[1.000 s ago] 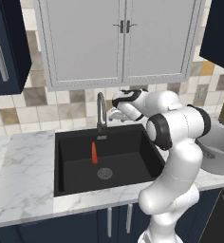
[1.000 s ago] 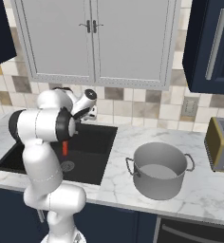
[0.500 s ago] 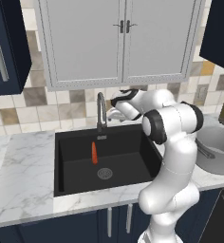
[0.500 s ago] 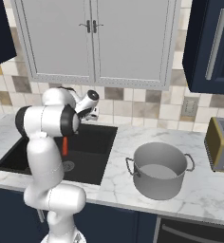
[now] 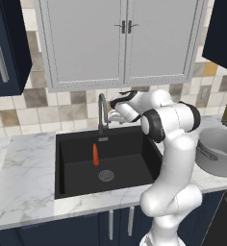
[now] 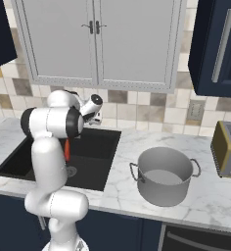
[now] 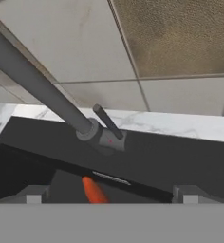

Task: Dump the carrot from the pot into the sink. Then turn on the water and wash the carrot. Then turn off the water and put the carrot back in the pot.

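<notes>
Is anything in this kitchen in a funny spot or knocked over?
One thing: the small orange-red carrot leans against the back wall of the matte-black sink, near the round drain, not in the grey metal pot, which stands upright on the marble counter. Nothing is spilled or tipped.

Orange carrot [image 5: 95,154] leans in black sink [image 5: 77,178] above drain; grey pot [image 6: 165,175] upright on counter.

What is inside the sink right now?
The carrot leans against the back wall of the black sink, just behind the round drain. No water is visible. The sink's right side is in plain view and empty.
</notes>
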You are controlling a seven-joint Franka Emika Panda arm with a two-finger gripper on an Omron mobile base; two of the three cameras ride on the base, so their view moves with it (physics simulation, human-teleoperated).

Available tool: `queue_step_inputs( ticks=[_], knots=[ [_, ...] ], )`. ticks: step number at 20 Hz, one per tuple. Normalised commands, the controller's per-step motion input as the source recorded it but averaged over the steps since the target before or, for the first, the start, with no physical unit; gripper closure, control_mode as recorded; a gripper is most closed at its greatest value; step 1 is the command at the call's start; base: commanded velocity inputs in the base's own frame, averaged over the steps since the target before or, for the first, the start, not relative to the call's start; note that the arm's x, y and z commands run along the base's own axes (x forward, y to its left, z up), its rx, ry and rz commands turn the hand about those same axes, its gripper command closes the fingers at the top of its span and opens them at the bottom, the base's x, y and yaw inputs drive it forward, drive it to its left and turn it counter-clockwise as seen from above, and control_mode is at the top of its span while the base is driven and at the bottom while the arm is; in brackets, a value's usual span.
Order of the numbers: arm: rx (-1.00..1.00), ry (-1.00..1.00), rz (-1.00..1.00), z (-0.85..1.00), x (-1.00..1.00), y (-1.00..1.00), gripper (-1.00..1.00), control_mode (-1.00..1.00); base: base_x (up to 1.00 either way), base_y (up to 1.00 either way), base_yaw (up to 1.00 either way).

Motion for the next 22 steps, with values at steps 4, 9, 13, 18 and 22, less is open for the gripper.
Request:
queue_step_inputs(
  ticks=[4,9,13,18,22],
  knots=[
    [0.00,0.00,0.00,-0.15,0.19,0.10,-1.00,-1.00,0.00,0.00,0.00],
    [0.00,0.00,0.00,-0.16,0.23,0.07,-1.00,-1.00,0.00,0.00,0.00],
    [0.01,0.00,0.00,-0.13,0.27,0.06,-1.00,-1.00,0.00,0.00,0.00],
    [0.02,0.00,0.00,-0.08,0.32,0.03,-1.00,-1.00,0.00,0.00,0.00],
    [0.02,0.00,0.00,-0.07,0.38,0.00,-1.00,-1.00,0.00,0.00,0.00]
  ],
)
